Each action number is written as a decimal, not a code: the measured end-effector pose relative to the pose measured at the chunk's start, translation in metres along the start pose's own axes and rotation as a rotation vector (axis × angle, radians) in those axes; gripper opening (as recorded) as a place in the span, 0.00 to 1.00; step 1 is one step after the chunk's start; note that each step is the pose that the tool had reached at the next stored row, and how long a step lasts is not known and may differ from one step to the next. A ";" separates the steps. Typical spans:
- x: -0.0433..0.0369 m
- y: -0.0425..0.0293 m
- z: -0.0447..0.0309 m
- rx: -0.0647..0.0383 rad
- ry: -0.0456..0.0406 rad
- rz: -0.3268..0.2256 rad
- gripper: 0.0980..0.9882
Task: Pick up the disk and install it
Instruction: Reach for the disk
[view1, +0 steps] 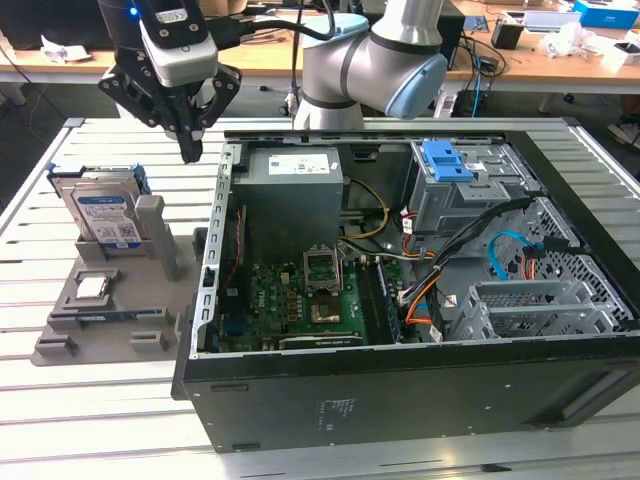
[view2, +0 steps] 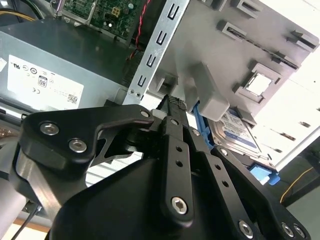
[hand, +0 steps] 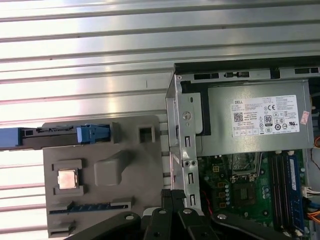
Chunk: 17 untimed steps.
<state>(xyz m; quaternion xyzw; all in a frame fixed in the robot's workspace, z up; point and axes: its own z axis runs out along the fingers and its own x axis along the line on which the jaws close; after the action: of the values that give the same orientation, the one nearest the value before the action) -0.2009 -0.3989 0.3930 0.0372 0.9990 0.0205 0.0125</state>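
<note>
The gripper (view2: 176, 102) is looming closest in the second wrist view, its black fingers pressed together on nothing. In the exterior view it is hanging above the table, apart from everything below it.

The disk (view1: 105, 215) is standing on edge in its blue frame, slotted into the far end of a grey holder (view1: 60, 345) that is lying on the slatted table (view1: 90, 420), on the exterior view's left of the open computer case (view1: 400, 400). The gripper is hovering between the disk and the case's far left corner, higher than the disk's top edge and not touching it. A small square chip (view1: 92, 287) is sitting in a pocket of the same holder, nearer the viewer than the disk.

By my reading, the pick-up is only at the approach stage: the disk is sitting untouched and nothing is installed. A grasp is calling for the fingers to be spread wide enough for the disk, lined up over its top edge, and kept clear of the holder's grey post (view1: 158, 235) just beside it.
</note>
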 end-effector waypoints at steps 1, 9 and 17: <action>0.0014 -0.0001 0.0000 0.000 0.0000 0.000 0.01; 0.0090 -0.0006 -0.0002 0.000 -0.0001 0.000 0.01; 0.0144 -0.0011 -0.0003 0.000 -0.0001 0.000 0.01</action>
<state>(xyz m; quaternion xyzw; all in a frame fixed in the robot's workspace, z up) -0.2153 -0.3989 0.3929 0.0373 0.9990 0.0203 0.0126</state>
